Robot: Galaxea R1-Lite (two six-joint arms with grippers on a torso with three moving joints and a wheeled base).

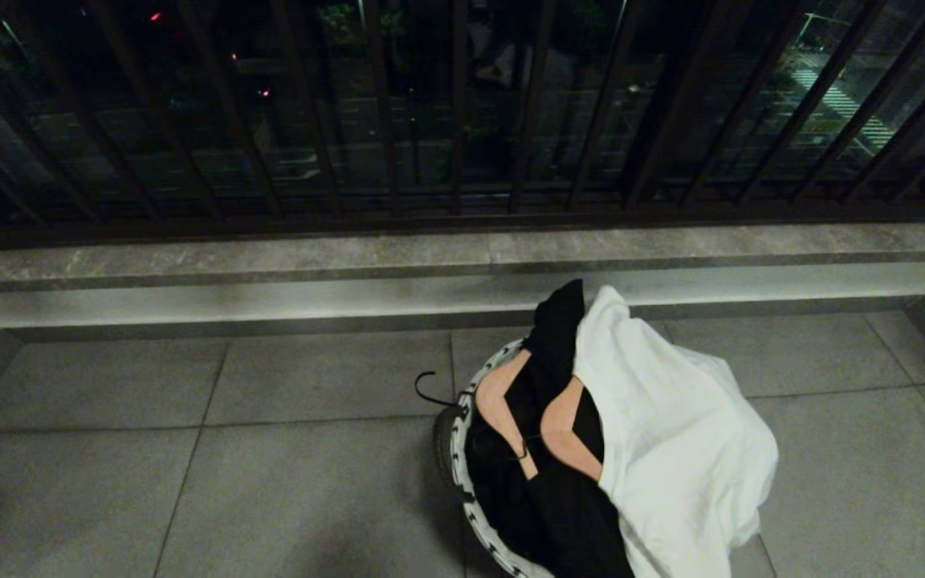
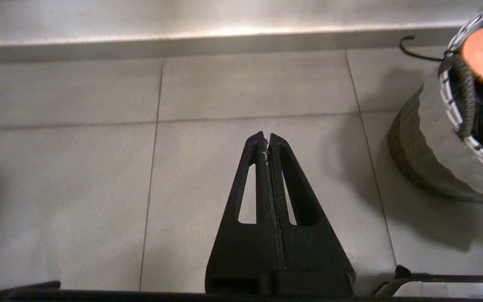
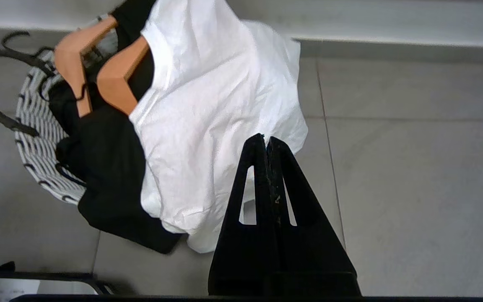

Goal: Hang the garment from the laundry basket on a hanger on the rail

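Laundry basket (image 1: 462, 449) on grey floor tiles (image 1: 286, 377) near the railing (image 1: 430, 120), white garment (image 1: 671, 449) and black garment (image 1: 559, 498) draped over it, two wooden hangers (image 1: 567, 433) inside, left gripper (image 2: 266, 138) closed and empty over bare tile beside the basket, right gripper (image 3: 265, 140) closed and empty above the white garment

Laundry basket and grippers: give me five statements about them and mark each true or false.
1. A white garment is draped over the laundry basket. True.
2. The basket stands on a table. False: it stands on the tiled floor.
3. Two wooden hangers lie in the basket beside a black garment. True.
4. The right gripper is shut on the white garment. False: it is shut on nothing and hangs above the garment's edge.
5. The left gripper is open. False: it is shut, over bare floor beside the basket.
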